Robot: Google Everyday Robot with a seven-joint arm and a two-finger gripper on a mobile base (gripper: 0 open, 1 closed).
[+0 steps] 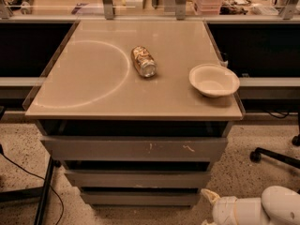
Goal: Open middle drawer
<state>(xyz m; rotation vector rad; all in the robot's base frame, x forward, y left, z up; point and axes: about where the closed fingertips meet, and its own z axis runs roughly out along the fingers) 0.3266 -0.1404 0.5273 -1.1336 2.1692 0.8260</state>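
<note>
You have the gripper (211,204) low at the bottom right of the camera view, just off the lower right corner of the cabinet, with its cream tip pointing up and left towards the drawer stack. It touches none of the drawers. You cannot tell from here whether it is open or closed, and nothing shows in its hold. The white arm (262,209) runs out behind it to the right edge. The middle drawer (137,178) is the plain grey front in the centre of the stack, and it looks pushed in, with only a dark gap above it. Directly over it sits the taller top drawer (133,149) with pale scratch marks on the right half of its face, and under it the shortest front, the bottom drawer (139,198), close to the speckled floor (243,168). On the beige tabletop (93,102) a can (143,61) lies on its side near the middle. A white bowl (214,79) stands upright near the right edge, well apart from the can, and a faint white ring (127,71) curves across the left half. A dark chair base (276,156) shows at the right, and a black cable (28,172) trails over the floor at the left.
</note>
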